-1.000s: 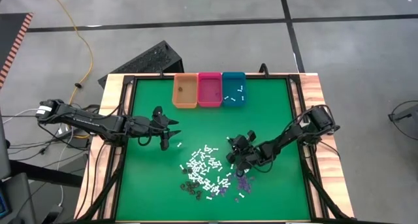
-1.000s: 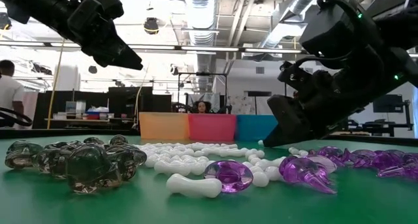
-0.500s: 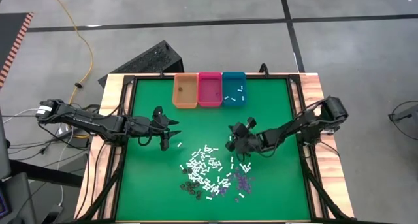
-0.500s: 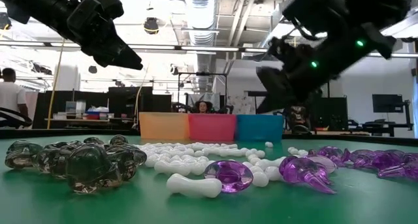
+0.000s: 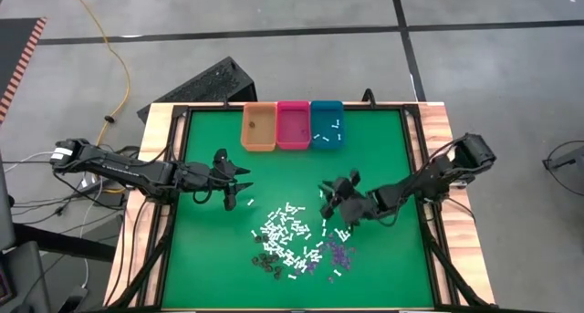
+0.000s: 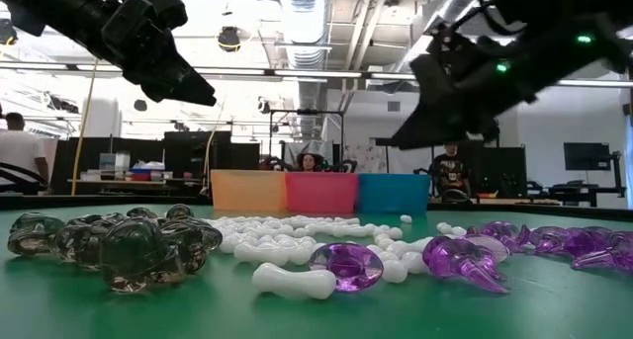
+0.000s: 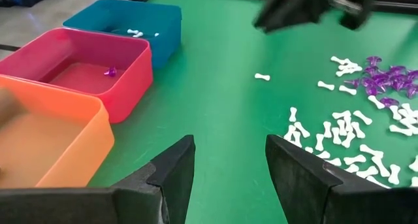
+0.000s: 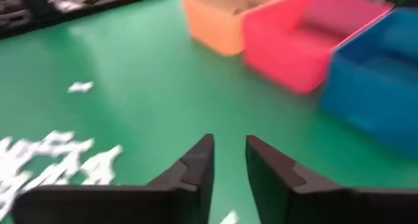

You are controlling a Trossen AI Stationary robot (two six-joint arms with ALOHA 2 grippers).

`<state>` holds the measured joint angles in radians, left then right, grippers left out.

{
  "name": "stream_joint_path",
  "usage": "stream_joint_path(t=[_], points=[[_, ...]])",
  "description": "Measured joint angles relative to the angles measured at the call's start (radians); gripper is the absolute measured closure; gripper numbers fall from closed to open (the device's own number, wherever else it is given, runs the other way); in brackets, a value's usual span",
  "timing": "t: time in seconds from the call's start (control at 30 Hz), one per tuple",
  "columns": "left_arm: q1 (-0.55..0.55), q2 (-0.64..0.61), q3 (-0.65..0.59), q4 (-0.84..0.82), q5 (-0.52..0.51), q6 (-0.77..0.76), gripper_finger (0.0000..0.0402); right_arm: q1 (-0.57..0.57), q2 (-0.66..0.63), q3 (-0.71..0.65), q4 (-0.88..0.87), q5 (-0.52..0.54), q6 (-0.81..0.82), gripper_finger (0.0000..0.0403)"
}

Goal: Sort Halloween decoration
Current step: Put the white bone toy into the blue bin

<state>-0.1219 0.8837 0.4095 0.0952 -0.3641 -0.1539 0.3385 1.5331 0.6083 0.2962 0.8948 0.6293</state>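
On the green table (image 5: pixel 210 249), tiny white, purple and dark Halloween decoration (image 5: pixel 292 242) lies scattered; right end effector (image 5: pixel 330 196) seemingly slightly parted, empty.

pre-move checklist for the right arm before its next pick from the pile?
1. Right gripper empty: ok, nothing shows between its fingers, which stand a little apart.
2. Right gripper clear of the mat: ok, raised above it in the low view.
3. Left gripper out of the way: ok, open, empty, hovering on the left side of the mat.
4. Teal bin takes white sticks: ok, only white pieces in it.
5. Pink bin takes purple bits: ok, one purple piece inside.
6. Orange bin contents: one small dark piece.
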Motion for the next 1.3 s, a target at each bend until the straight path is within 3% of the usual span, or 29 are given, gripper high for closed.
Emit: stream_joint_path(t=[0.3,0.63,0.8,1.03,1.3], points=[[0.000,0.000,0.000,0.000,0.000,-0.016,0.0223,0.026,0.184,0.000,0.052,0.054,0.162,0.0188],[0.000,0.000,0.000,0.001,-0.003,-0.035,0.0223,0.031,0.381,0.071,0.067,0.073,0.255,0.0190],[0.000,0.000,0.000,-0.008,0.000,-0.050,0.0223,0.031,0.441,0.113,-0.021,0.089,0.413,0.0230],[0.000,0.000,0.000,-0.036,-0.006,-0.052,0.0223,0.040,0.444,0.122,-0.108,0.085,0.474,0.0362],[0.000,0.000,0.000,-0.039,-0.007,-0.053,0.0223,0.031,0.401,0.121,-0.111,0.058,0.439,0.0371]])
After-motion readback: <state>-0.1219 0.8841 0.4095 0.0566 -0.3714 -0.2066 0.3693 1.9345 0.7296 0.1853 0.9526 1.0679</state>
